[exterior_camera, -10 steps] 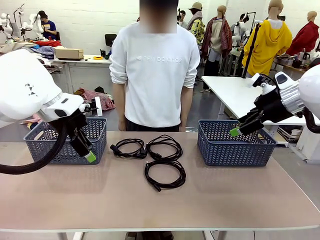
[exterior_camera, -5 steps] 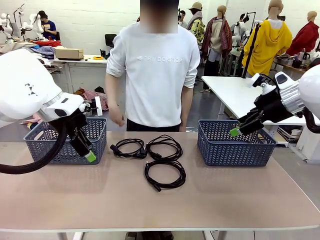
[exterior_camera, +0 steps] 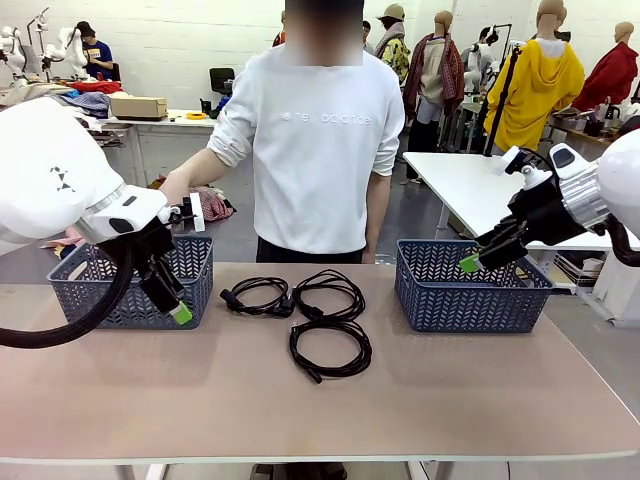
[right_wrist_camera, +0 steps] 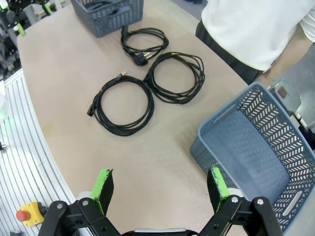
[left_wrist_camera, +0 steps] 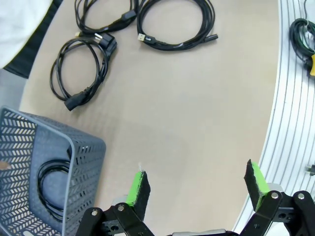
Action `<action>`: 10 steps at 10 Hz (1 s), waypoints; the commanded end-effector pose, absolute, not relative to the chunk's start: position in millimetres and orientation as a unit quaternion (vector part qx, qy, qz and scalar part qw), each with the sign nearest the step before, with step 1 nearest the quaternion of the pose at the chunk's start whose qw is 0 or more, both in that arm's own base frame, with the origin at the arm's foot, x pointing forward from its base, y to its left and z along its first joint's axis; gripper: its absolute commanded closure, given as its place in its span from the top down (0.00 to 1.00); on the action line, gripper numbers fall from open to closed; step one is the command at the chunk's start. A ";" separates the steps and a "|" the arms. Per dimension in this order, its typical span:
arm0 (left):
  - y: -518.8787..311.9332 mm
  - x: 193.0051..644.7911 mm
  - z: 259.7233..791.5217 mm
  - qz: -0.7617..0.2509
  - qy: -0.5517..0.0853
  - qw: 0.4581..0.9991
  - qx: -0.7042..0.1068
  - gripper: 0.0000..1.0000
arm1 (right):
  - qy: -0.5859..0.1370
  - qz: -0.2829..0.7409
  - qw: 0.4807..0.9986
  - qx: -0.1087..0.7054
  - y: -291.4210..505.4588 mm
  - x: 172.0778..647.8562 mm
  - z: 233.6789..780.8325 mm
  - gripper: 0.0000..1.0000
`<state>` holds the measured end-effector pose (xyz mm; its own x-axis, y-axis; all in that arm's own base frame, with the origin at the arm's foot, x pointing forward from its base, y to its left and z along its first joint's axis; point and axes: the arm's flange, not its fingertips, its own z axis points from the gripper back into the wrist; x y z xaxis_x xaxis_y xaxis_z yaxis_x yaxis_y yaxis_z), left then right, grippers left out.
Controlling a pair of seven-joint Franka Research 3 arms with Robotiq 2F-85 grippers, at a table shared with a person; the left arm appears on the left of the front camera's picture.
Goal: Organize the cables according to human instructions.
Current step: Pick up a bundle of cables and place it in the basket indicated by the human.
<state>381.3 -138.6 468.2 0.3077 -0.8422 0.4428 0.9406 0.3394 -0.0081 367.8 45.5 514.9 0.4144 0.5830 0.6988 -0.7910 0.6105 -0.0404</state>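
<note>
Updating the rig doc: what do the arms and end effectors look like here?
White rounded shells on left arm and right arm. Black two-finger left end effector and right end effector, bright green pads. Thick black hose hangs from the left arm.

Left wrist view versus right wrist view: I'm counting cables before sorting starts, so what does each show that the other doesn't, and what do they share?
Left wrist view: the open left gripper and a look down into the left basket, where a coiled cable lies. Right wrist view: the open right gripper, the right basket beside it, and a red stop button. Both: three loose cables on the table, the person's white top, and the left basket.
</note>
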 end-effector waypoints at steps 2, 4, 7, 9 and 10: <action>-137.8 382.2 470.2 -0.556 -0.185 0.799 -0.133 1.00 | -0.352 0.420 0.821 0.157 44.9 369.5 514.2 1.00; -137.8 382.2 470.2 -0.556 -0.185 0.799 -0.133 1.00 | -0.352 0.420 0.821 0.157 44.9 369.5 514.2 1.00; -137.8 382.2 470.2 -0.556 -0.185 0.799 -0.133 1.00 | -0.352 0.420 0.821 0.157 44.9 369.5 514.2 1.00; -137.8 382.2 470.2 -0.556 -0.185 0.799 -0.133 1.00 | -0.352 0.420 0.821 0.157 44.9 369.5 514.2 1.00; -137.8 382.2 470.2 -0.556 -0.185 0.799 -0.133 1.00 | -0.352 0.420 0.821 0.157 44.9 369.5 514.2 1.00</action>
